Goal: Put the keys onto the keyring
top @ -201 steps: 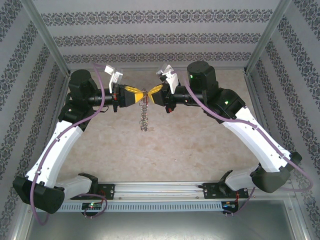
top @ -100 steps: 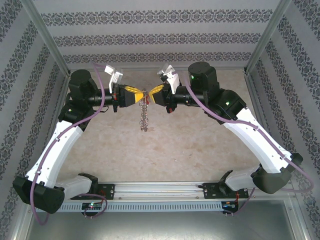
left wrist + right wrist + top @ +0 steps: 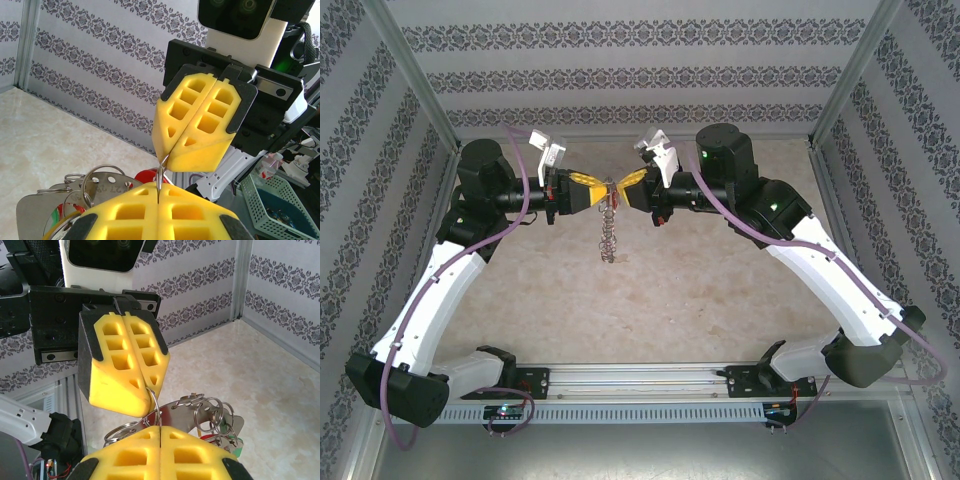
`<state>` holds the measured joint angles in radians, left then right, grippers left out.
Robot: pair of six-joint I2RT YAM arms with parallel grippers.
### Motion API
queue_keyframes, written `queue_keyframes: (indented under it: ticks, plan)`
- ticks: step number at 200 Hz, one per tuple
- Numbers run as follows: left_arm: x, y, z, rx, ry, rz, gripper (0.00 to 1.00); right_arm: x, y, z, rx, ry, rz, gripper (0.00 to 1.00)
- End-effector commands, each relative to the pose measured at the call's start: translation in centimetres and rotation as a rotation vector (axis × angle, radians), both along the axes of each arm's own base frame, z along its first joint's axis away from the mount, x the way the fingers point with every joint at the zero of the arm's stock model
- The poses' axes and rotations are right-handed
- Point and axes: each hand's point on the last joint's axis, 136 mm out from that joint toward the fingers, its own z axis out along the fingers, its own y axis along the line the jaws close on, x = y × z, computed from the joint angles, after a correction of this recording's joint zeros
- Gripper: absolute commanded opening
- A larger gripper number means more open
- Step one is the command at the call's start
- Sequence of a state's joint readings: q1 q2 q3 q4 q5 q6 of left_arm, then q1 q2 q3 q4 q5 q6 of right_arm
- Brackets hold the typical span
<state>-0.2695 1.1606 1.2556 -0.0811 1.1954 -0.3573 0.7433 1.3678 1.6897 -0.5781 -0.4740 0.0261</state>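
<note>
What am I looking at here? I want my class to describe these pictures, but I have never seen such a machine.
These are two robot arms bolted at the near edge of a marbled table. One picture looks down from above; the other two come from cameras on the wrists, so each shows its own yellow fingers at the bottom and the other arm's opposite. The left gripper and right gripper meet tip to tip, both shut on a thin wire keyring. A bunch of rings and keys dangles below it.
</note>
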Motion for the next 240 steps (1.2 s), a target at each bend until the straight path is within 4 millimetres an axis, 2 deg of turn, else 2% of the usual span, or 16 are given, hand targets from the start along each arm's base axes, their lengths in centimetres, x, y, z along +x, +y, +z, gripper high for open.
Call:
queue_keyframes:
  ticks: [1, 133, 240]
  plan:
    - [-1.39, -0.12, 2.37, -0.024, -0.08, -0.029, 0.0, -1.02, -0.09, 1.04, 0.04, -0.006, 0.036, 0.0]
    - [-1.51, -0.09, 2.43, -0.025, -0.081, -0.03, 0.0, -1.34, -0.57, 1.41, 0.045, -0.008, 0.029, 0.0]
    - [-1.72, -0.12, 2.44, -0.026, -0.08, -0.033, 0.0, -0.55, -0.11, 1.19, 0.045, -0.01, 0.013, 0.0]
